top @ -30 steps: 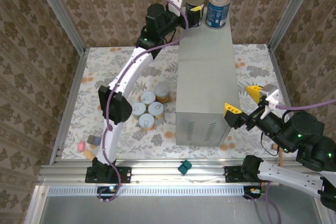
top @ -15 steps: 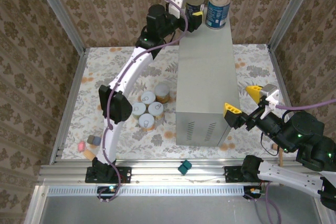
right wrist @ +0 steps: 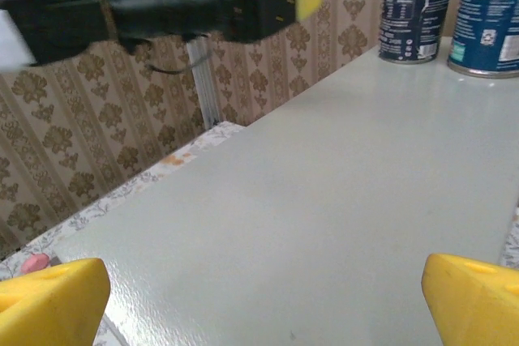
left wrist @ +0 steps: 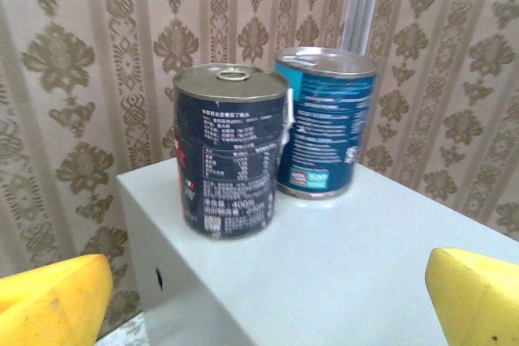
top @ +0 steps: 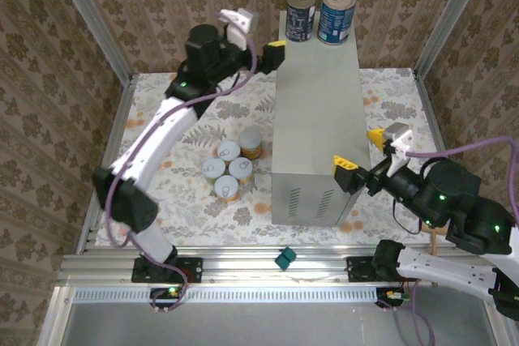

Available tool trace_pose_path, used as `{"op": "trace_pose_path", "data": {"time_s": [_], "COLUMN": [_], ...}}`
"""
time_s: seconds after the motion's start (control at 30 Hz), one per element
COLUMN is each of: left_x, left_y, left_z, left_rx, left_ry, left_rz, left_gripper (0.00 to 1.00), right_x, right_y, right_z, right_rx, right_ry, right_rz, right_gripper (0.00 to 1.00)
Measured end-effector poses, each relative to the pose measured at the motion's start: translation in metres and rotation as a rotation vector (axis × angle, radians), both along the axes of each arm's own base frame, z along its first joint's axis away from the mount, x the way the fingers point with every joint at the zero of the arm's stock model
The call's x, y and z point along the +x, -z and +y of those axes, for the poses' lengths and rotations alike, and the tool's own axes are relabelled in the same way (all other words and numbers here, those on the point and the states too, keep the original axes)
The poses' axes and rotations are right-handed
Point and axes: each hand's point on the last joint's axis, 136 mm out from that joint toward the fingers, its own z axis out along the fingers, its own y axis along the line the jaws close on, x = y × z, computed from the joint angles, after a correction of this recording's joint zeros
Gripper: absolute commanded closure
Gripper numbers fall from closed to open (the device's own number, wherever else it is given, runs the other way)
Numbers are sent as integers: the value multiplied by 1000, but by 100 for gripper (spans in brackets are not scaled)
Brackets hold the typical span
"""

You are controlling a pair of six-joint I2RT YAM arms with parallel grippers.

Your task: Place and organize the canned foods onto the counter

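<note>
At the counter's [top: 316, 119] far end, 2 blue-labelled cans [top: 318, 15] stand side by side; shorter cans [top: 231, 165] cluster on the floral floor [top: 162, 127] beside it. Left gripper [top: 258, 32] and right gripper [top: 361, 149] gape empty. Advisable: descend vertically, straddling an outer can, sparing its neighbours.

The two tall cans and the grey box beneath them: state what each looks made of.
Dark navy-labelled can: probably tin-plated steel, from its dull silver ringed top; the wrap looks like glossy printed paper, one edge peeling. Teal-blue-labelled can: same metal lid and rim, shiny label. Light grey box: likely painted sheet metal, smooth satin top, crisp folded edges.
</note>
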Motion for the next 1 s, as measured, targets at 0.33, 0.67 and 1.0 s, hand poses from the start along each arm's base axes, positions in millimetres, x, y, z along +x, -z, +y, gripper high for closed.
{"op": "trace_pose_path", "data": {"time_s": [0.33,0.67,1.0], "left_x": [-97,-125,-98], "left_y": [50,215,303], "left_z": [84,109,98], "left_rx": [74,293,464], "left_ry": [-102,-156,-198], "left_rz": [116,508,736], "left_gripper": [0,0,0], "right_x": [22,34,30], "right_y": [-10,11,26], "right_z": [53,86,92], "right_rx": [-79,-149,-155], "right_ry": [-62,-94,-118], "right_rz": [63,151,228], "right_gripper": [0,0,0]}}
